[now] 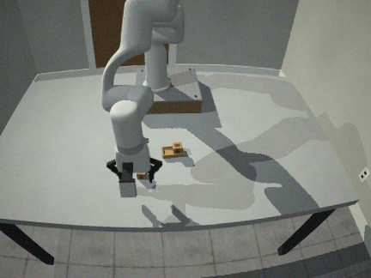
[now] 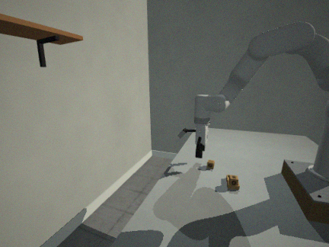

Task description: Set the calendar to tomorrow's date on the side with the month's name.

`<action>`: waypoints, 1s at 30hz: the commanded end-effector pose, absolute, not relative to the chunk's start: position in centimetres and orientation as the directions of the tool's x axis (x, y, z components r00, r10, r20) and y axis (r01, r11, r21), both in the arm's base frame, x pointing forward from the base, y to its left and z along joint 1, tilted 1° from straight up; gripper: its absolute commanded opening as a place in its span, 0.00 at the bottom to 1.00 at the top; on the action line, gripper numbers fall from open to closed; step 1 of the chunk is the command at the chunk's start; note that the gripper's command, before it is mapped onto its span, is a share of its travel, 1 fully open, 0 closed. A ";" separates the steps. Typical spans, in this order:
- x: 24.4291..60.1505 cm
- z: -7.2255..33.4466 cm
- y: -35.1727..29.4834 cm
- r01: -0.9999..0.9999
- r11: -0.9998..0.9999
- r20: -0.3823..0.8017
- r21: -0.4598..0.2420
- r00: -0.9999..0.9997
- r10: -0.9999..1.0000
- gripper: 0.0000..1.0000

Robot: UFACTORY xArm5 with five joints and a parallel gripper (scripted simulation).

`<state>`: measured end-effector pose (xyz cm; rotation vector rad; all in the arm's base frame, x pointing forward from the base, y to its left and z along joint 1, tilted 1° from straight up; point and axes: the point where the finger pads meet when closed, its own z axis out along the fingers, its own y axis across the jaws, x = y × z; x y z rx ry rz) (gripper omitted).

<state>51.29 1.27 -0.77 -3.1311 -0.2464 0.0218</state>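
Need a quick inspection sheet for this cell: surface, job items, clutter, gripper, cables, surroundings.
Surface: grey table, arm shadows across it.
Job's things: wooden tray flat on the table with one cube in its right end; second cube out on the table, apart from the tray.
Clutter: nothing seen.
Gripper: gripper open, empty, pointing down above the loose cube, not touching it.
Cables: nothing seen.
Surroundings: wooden base plate under the arm, wall shelf, wall socket, tiled floor.
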 end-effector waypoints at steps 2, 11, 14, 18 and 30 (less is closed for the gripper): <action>51.4 -1.1 1.3 0.156 -0.988 -0.011 -0.001 0.988 0.156 1.00; 51.4 -2.5 1.2 0.156 -0.988 -0.011 -0.001 0.988 0.156 1.00; 51.4 -2.7 1.2 0.156 -0.988 -0.011 -0.001 0.988 0.156 1.00; 51.4 -2.8 1.2 0.156 -0.988 -0.011 -0.001 0.988 0.156 1.00; 51.4 -2.8 1.2 0.156 -0.988 -0.011 -0.001 0.988 0.156 1.00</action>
